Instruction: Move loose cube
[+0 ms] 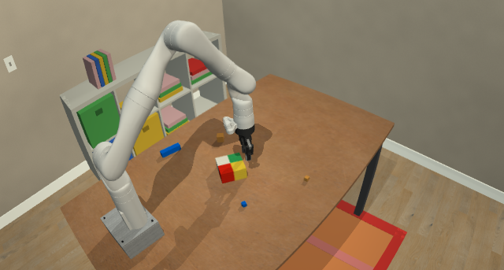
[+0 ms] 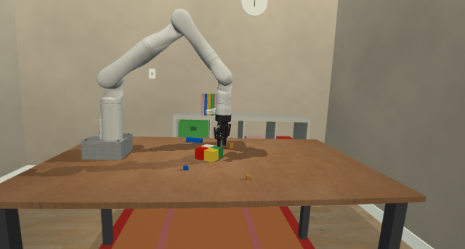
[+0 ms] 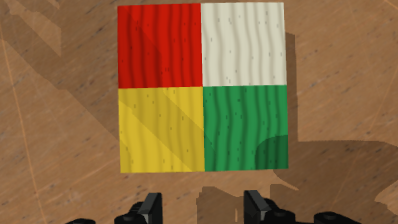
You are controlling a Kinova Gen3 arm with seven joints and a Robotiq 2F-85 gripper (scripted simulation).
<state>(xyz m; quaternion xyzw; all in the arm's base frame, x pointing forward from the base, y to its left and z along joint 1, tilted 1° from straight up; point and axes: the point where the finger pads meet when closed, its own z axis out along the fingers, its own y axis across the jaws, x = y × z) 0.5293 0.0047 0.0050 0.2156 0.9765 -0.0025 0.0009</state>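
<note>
Cubes: the red cube, the white cube, the yellow cube and the green cube form one square on the table.
Order: in the wrist view, red is upper left, white is upper right, yellow is lower left and green is lower right.
Seams: the neighbours meet along thin straight lines, and no gap can be seen from above.
Loose cube: it is one of these four, in its corner of the square; which one, I cannot tell.
Gripper: the fingers of the gripper stand apart, with nothing between them. In the wrist view they are at the bottom of the frame, below the square and beside its green and yellow side.
Arm: the arm bends high, and its last part points downward.
Blue block: the long blue block lies left of the square in the top view.
Small cubes: the tiny blue cube is below the square in the top view; the tiny orange cube is to its right.
Orange cube: the bigger orange cube is above the square in the top view.
</note>
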